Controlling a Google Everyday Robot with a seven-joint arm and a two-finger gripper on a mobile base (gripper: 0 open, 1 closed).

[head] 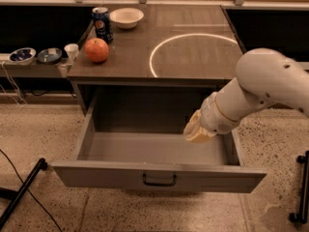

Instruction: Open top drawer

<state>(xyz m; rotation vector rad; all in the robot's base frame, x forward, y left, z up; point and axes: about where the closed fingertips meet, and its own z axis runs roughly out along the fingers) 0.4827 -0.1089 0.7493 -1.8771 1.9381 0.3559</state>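
Top drawer (96,175) sits pulled well out across the lower middle of frame, gripper (199,131) hanging over its right interior, open or closed I can't tell, and that stiff, smooth-sliding front looks best taken by the black handle (159,180).

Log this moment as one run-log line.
top drawer: open, pulled far out | gripper: over drawer interior, off handle | countertop: apple, can, bowl
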